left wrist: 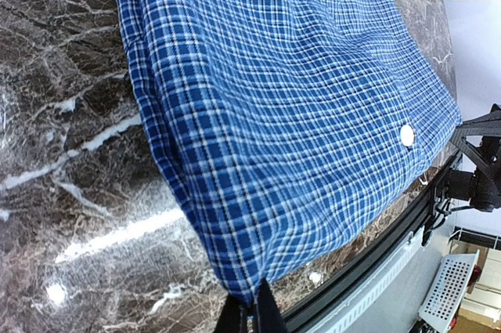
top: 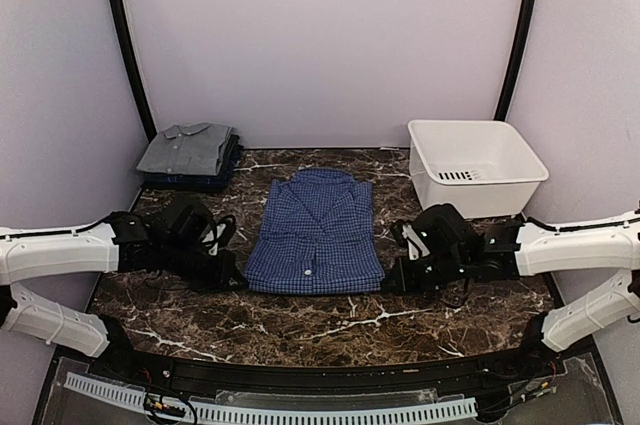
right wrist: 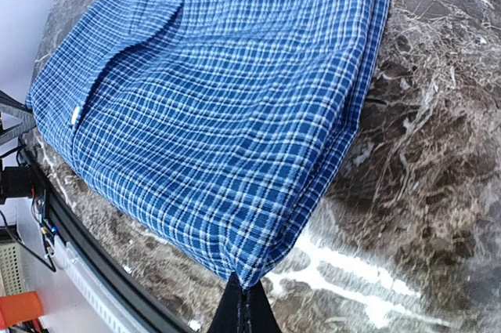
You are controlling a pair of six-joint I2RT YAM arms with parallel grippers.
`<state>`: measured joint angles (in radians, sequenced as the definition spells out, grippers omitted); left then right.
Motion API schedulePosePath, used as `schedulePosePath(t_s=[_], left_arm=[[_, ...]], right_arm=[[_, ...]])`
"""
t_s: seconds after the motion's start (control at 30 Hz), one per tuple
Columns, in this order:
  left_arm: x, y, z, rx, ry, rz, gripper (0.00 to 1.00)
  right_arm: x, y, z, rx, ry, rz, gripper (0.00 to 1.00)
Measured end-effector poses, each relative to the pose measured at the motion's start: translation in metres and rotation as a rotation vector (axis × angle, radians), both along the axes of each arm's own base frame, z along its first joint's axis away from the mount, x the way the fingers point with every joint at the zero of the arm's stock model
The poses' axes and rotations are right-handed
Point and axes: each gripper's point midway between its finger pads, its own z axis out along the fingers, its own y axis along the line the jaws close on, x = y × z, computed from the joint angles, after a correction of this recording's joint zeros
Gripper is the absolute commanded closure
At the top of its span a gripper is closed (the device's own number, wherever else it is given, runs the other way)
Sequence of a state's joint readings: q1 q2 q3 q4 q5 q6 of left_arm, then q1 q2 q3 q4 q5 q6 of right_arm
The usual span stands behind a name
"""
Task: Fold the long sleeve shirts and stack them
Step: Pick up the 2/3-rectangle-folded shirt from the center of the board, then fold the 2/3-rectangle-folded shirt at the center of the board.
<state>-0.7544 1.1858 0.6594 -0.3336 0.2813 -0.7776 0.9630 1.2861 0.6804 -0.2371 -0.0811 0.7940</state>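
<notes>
Two closed grips hold the blue shirt at the centre of the table: left gripper and right gripper each pinch one near corner. Cloth is light and limp; it probably sags between grips, so hemmed corners suit best.

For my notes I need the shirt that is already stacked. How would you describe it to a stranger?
On the dark marble table, look to the far left corner. A folded grey collared cloth shirt lies there on a dark pile. Unlike the blue checked shirt in the middle, it is plain.
</notes>
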Motion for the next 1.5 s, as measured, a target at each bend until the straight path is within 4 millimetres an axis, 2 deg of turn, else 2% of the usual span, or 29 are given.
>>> schedulePosePath(t_s=[0.17,0.3,0.37,0.43,0.5,0.53,0.6,0.67,0.77,0.83,0.93,1.0,1.07,1.17,1.23,1.3,1.4,1.5], left_arm=[[-0.014,0.002,0.02,0.0,-0.007,-0.016,1.0],[-0.004,-0.003,0.058,-0.015,-0.048,-0.014,1.0],[0.014,-0.013,0.088,-0.043,-0.089,-0.014,1.0],[0.037,-0.021,0.107,-0.071,-0.122,-0.01,1.0],[0.067,-0.022,0.115,-0.088,-0.135,0.009,1.0],[0.085,-0.02,0.116,-0.093,-0.138,0.025,1.0],[0.123,-0.017,0.111,-0.095,-0.135,0.056,1.0],[0.176,-0.018,0.095,-0.11,-0.133,0.089,1.0],[0.244,-0.022,0.053,-0.128,-0.114,0.123,1.0],[0.279,-0.023,0.018,-0.122,-0.095,0.146,1.0],[0.316,-0.028,-0.04,-0.11,-0.054,0.161,1.0],[0.321,-0.032,-0.06,-0.124,-0.033,0.154,1.0],[0.324,-0.036,-0.055,-0.14,-0.044,0.151,1.0],[0.317,-0.037,-0.055,-0.148,-0.049,0.154,1.0],[0.297,-0.032,-0.059,-0.147,-0.03,0.161,1.0],[0.27,-0.028,-0.057,-0.144,-0.009,0.166,1.0],[0.219,-0.02,-0.046,-0.124,0.013,0.17,1.0],[0.183,-0.014,-0.027,-0.122,-0.005,0.17,1.0]], right_arm=[[-0.01,0.001,0.029,0.013,-0.025,0.01,1.0],[0.004,0.011,0.07,0.034,-0.084,0.004,1.0],[0.024,0.02,0.094,0.051,-0.12,-0.006,1.0],[0.055,0.025,0.11,0.058,-0.154,-0.038,1.0],[0.091,0.024,0.116,0.05,-0.182,-0.083,1.0],[0.117,0.022,0.118,0.041,-0.194,-0.112,1.0],[0.164,0.022,0.113,0.022,-0.216,-0.159,1.0],[0.218,0.023,0.099,-0.001,-0.232,-0.205,1.0],[0.282,0.023,0.057,-0.059,-0.237,-0.251,1.0],[0.31,0.022,0.02,-0.105,-0.221,-0.272,1.0],[0.333,0.02,-0.032,-0.173,-0.182,-0.276,1.0],[0.34,0.022,-0.056,-0.197,-0.164,-0.267,1.0],[0.346,0.028,-0.053,-0.182,-0.188,-0.262,1.0],[0.337,0.028,-0.054,-0.183,-0.19,-0.252,1.0],[0.319,0.027,-0.057,-0.189,-0.183,-0.236,1.0],[0.291,0.026,-0.056,-0.2,-0.166,-0.208,1.0],[0.238,0.027,-0.055,-0.222,-0.136,-0.159,1.0],[0.197,0.025,-0.048,-0.229,-0.12,-0.128,1.0]])
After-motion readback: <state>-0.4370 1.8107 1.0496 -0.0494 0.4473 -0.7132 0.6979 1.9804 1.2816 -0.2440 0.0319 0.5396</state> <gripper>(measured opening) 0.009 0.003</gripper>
